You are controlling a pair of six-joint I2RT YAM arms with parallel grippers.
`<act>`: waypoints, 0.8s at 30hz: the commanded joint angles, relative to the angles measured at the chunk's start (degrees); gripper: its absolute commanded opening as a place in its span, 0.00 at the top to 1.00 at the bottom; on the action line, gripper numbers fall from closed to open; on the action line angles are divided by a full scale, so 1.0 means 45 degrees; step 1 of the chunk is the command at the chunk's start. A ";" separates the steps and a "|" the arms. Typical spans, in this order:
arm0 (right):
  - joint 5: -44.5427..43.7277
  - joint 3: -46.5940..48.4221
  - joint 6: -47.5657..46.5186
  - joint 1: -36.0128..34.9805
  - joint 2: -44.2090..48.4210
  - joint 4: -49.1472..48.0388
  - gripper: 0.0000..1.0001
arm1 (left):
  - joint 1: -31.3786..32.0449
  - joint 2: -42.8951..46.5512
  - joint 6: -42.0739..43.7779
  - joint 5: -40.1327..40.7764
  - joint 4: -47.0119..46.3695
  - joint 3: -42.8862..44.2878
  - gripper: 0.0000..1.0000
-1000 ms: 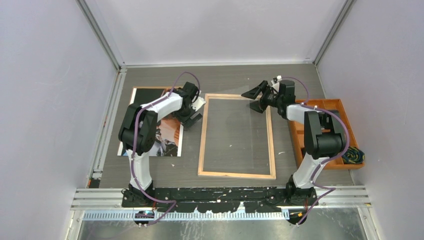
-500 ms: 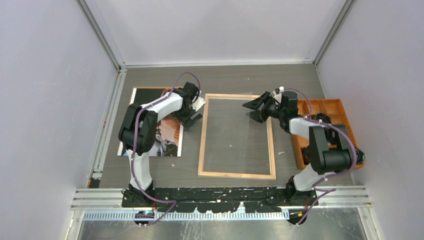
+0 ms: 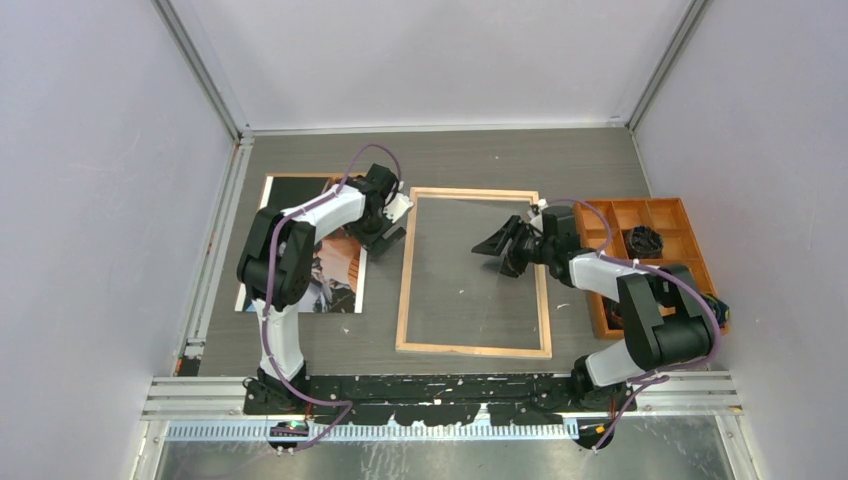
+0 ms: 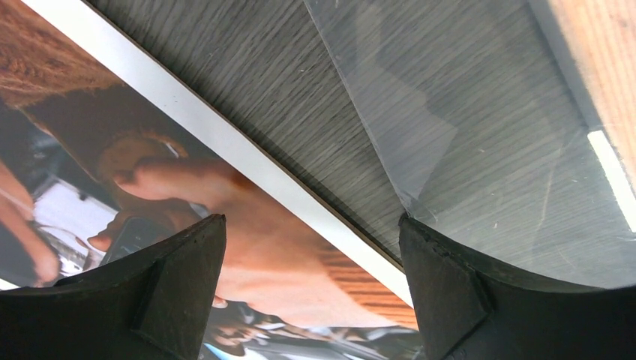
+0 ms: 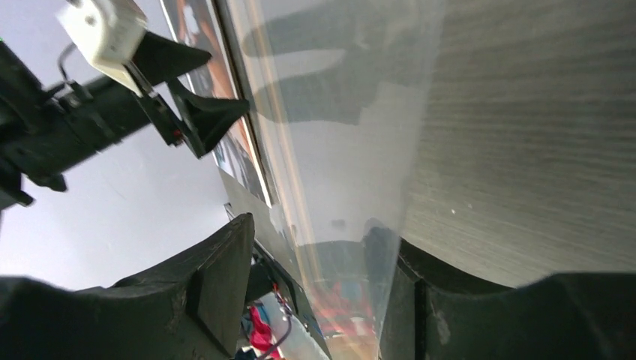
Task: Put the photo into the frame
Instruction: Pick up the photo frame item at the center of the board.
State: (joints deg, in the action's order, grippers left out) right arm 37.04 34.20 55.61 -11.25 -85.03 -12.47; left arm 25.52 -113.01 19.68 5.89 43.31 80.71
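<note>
The frame lies flat mid-table with its light wood side up and its clear pane lying across it. The photo lies picture up to the left of it, partly under my left arm. My left gripper is open and empty, low over the photo's right edge beside the frame's left rail. In the left wrist view the photo, the pane and the wood rail show beyond that gripper. My right gripper is open over the pane near the right rail. In the right wrist view the pane's edge runs between its open jaws.
An orange compartment tray stands right of the frame, with small dark items in it. Pale walls close the table on three sides. My left gripper shows in the right wrist view.
My right gripper has moved from the frame's far right corner toward the near side and down over the pane. The left arm, the photo and the frame have not moved.
</note>
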 commanded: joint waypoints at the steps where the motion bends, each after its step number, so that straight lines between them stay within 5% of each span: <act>1: -0.0708 -0.0209 0.0177 -0.0449 0.0191 -0.0749 0.40 | 0.0184 0.0206 -0.0280 -0.1036 -0.0209 -0.0336 0.12; 3: -0.1132 -0.0272 0.0151 -0.0451 0.0480 -0.0535 0.43 | 0.0198 0.0224 -0.0268 -0.1092 -0.0187 -0.0358 0.12; 7: -0.1856 0.0047 -0.0328 -0.0422 0.1526 0.0565 0.76 | 0.0208 0.0298 -0.0215 -0.1131 -0.0006 -0.0318 0.12; 9: -0.2180 0.0633 -0.0923 -0.0409 0.2122 0.1969 0.84 | 0.0208 0.0394 -0.0135 -0.1185 0.0202 -0.0208 0.11; 14: -0.3052 0.3008 -0.3585 -0.0107 0.2725 0.6984 0.87 | 0.0117 0.0890 -0.0072 -0.1249 0.0803 0.0324 0.02; 18: -0.3532 0.5719 -0.6250 -0.0001 0.1171 1.1454 0.97 | 0.0071 0.0850 -0.0466 -0.1869 0.1268 0.1032 0.00; 24: -0.4502 0.6792 -0.6842 0.0031 0.0391 1.2323 0.99 | 0.0072 0.0195 -0.1256 -0.3297 0.1756 0.1824 0.00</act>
State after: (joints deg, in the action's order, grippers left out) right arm 20.99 61.84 30.28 -11.40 -81.60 32.95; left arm 25.76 -112.36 16.97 -2.83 48.73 85.84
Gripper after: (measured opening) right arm 0.024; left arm 0.996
